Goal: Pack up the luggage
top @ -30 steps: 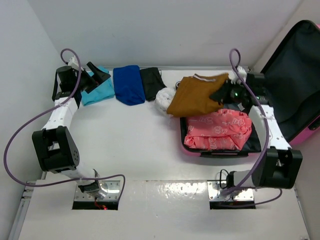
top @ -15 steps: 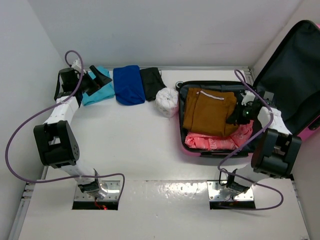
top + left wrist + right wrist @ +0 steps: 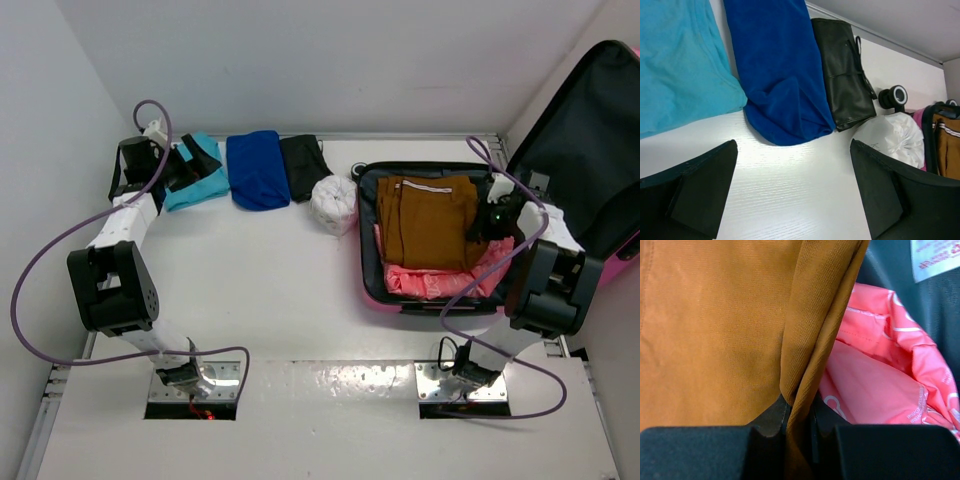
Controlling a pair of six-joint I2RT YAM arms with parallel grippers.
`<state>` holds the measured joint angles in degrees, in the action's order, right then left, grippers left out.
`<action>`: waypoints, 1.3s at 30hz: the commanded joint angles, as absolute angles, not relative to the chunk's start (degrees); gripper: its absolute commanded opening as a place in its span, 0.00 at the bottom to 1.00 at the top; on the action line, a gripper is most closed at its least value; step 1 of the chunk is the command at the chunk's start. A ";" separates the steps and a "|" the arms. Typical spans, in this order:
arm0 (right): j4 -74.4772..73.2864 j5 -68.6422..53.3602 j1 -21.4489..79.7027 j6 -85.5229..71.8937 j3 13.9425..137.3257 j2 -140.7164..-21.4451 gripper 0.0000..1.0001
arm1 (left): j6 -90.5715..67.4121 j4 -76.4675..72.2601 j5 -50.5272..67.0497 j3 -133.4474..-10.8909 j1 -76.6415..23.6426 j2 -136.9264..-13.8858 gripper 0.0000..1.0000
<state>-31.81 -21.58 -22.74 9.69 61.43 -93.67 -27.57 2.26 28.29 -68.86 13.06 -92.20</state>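
Observation:
The luggage [image 3: 440,305], a pink hard-shell case, lies open at the right with its dark-lined lid [image 3: 585,150] raised. Inside, a mustard-brown garment [image 3: 430,220] lies over a pink printed garment [image 3: 440,282]. My right gripper [image 3: 487,222] is inside the case, shut on a fold of the brown garment [image 3: 715,330]; the fold runs between the jaws of the right gripper [image 3: 799,407], beside the pink garment [image 3: 875,385]. My left gripper [image 3: 195,165] hangs open at the far left over a turquoise cloth [image 3: 205,185]. In its wrist view the left gripper [image 3: 792,150] holds nothing over bare table.
Along the back wall lie the turquoise cloth [image 3: 680,65], a blue cloth [image 3: 775,70], a black pouch [image 3: 845,70] and a white bundle [image 3: 892,140]. A luggage wheel [image 3: 893,96] shows beside the bundle. White walls close in the left, back and right.
My right gripper has carried the brown garment from the luggage's far-left rim down into the case, laying it over the pink garment. The left arm has barely moved.

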 commanded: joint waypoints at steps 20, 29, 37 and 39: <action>-16.19 -22.24 -21.45 2.74 61.63 -76.38 0.51 | 2.99 10.90 34.91 -76.55 -5.07 -93.43 0.93; -21.09 -11.16 -11.43 0.44 56.52 -87.52 0.26 | -3.86 10.90 27.00 -80.50 -15.36 -101.59 0.90; -22.32 -15.55 -6.24 -1.47 54.84 -88.77 0.49 | -8.96 10.90 24.43 -88.14 -19.78 -111.61 0.90; -23.63 -18.27 -6.33 -3.07 57.21 -86.85 0.58 | -10.54 10.11 24.43 -90.95 -21.09 -114.50 0.91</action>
<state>-20.03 -14.26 -7.03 0.34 54.17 -89.76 -7.66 11.64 25.17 -86.04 -19.44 -112.66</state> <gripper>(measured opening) 0.520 0.900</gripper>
